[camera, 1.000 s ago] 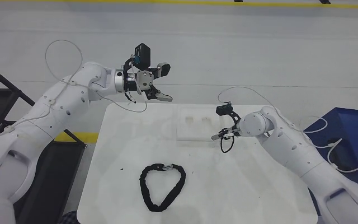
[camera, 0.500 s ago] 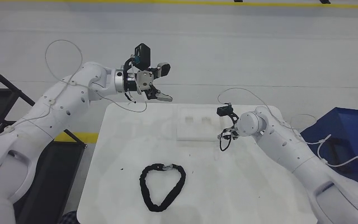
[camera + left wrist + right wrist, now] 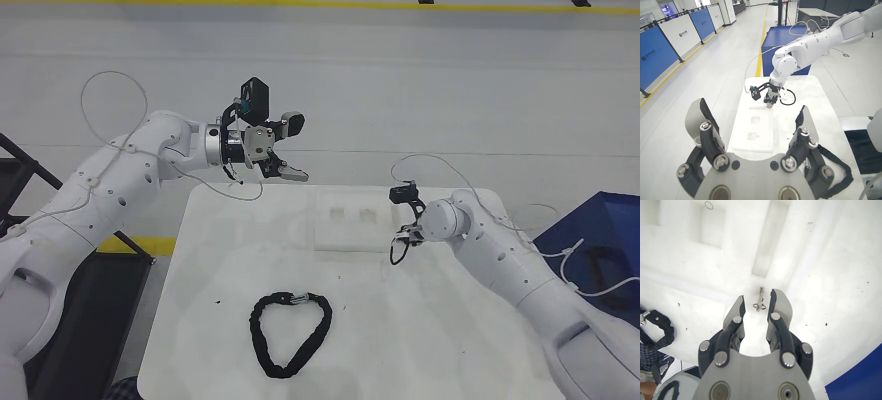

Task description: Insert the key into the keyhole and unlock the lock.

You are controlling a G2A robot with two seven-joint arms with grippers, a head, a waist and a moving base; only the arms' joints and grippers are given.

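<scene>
Since the right gripper (image 3: 757, 294) has its jaws spread astride the key (image 3: 759, 300), it should close squarely on the head, while the left gripper (image 3: 752, 106) hangs spread far left.

Shiny metal key (image 3: 760, 298), cloth-sleeved lock (image 3: 256, 338), matt foam block (image 3: 345, 238)

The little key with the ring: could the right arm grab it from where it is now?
Probably yes. The right gripper hangs right over the key, jaws open on either side of it, with nothing else lying between them.
</scene>
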